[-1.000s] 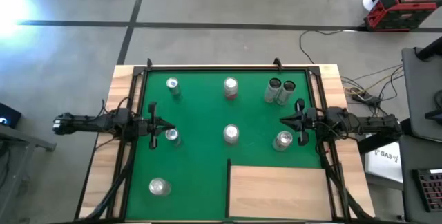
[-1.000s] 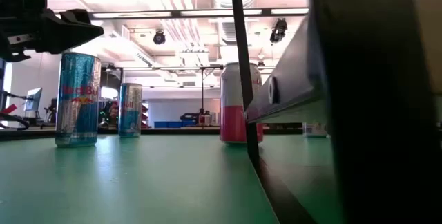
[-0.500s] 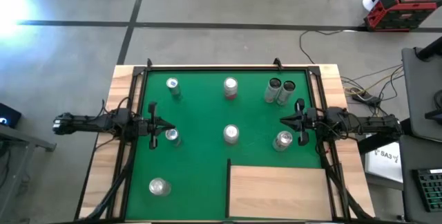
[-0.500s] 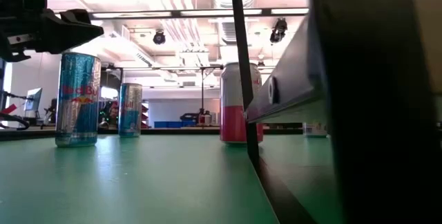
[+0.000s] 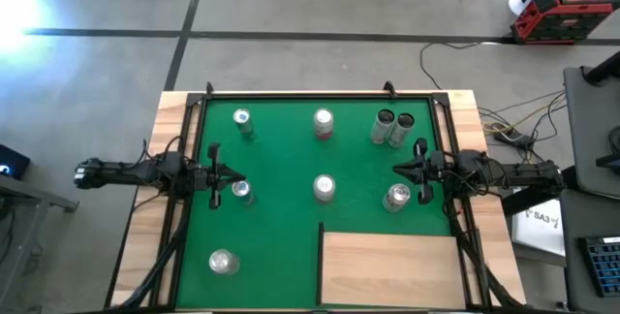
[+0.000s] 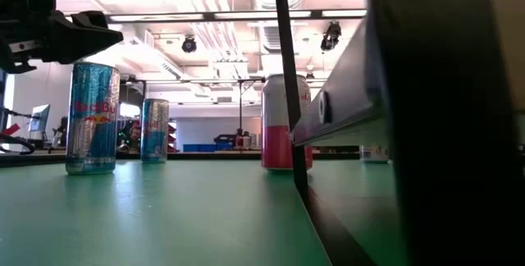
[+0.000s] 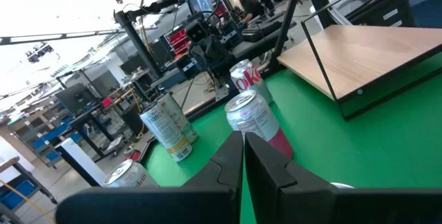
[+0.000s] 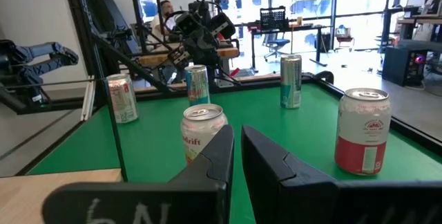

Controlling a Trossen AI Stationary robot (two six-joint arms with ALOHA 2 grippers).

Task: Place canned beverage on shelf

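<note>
Left tool point(image 5: 232, 174) pressed together, empty, at mat's point(image 5: 281, 207) left edge; right tool point(image 5: 399, 169) same, at right edge. Shelf point(image 5: 392, 267) near-right on tabletop, bare. Eight cans point(image 5: 324, 188) upright on mat, none on shelf.

Grey concrete floor point(image 5: 320, 52) with dark seams, red toolbox point(image 5: 565, 14), bright ceiling lights point(image 6: 221, 16) overhead.

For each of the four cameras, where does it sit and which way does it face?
High view: overhead, straight down on the green mat; both arms show.
Low view: at mat height, facing the room; one gripper at upper left.
Left wrist view: past shut left gripper toward the pale wooden shelf.
Right wrist view: past shut right gripper across the mat.
All share the cans.
</note>
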